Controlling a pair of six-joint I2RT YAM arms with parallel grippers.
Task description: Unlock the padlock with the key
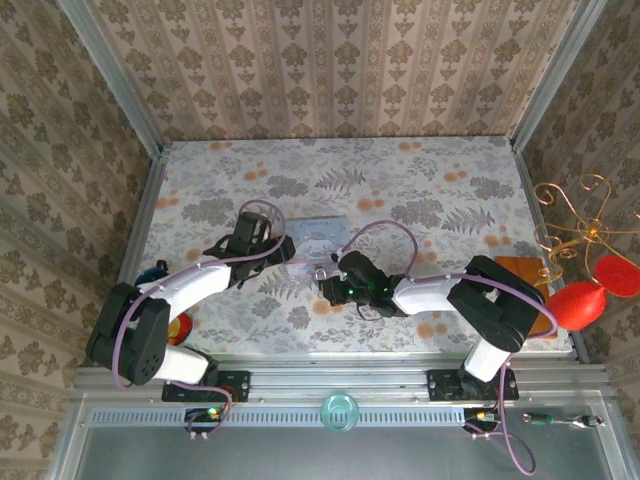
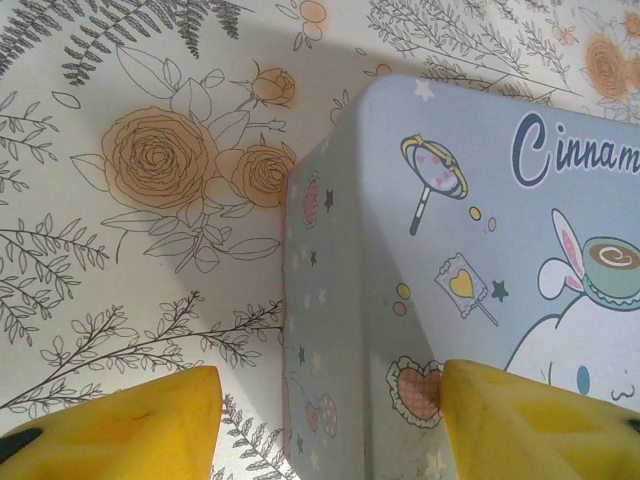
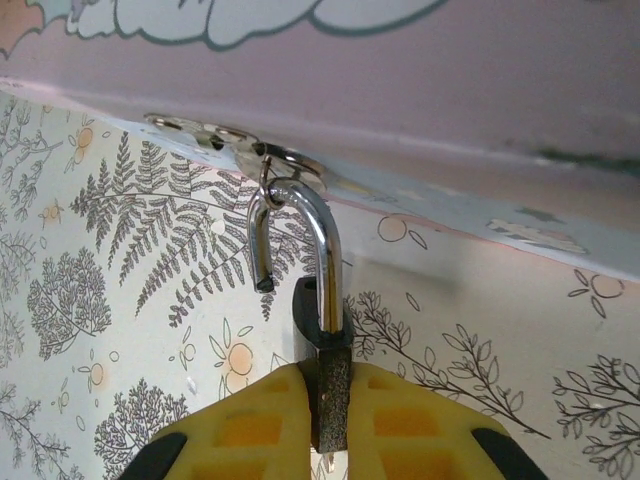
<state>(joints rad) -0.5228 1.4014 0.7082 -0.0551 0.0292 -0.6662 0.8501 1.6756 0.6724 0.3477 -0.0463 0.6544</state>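
Right wrist: gritty-bodied, chrome-looped padlock.

top external: high and behind the arm bases, facing down over the whole table. left wrist: close above a corner of the box, facing down. right wrist: very close and low, facing the padlock at the box's edge. shared by all: box and floral table.

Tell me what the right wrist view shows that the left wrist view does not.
Right wrist view: the padlock, one shackle end free, hooked in the ring of the box and pinched by the right claw. Left wrist view: the cartoon lid, its edge between the fingers of the open left claw. Both: the box and the floral tablecloth.
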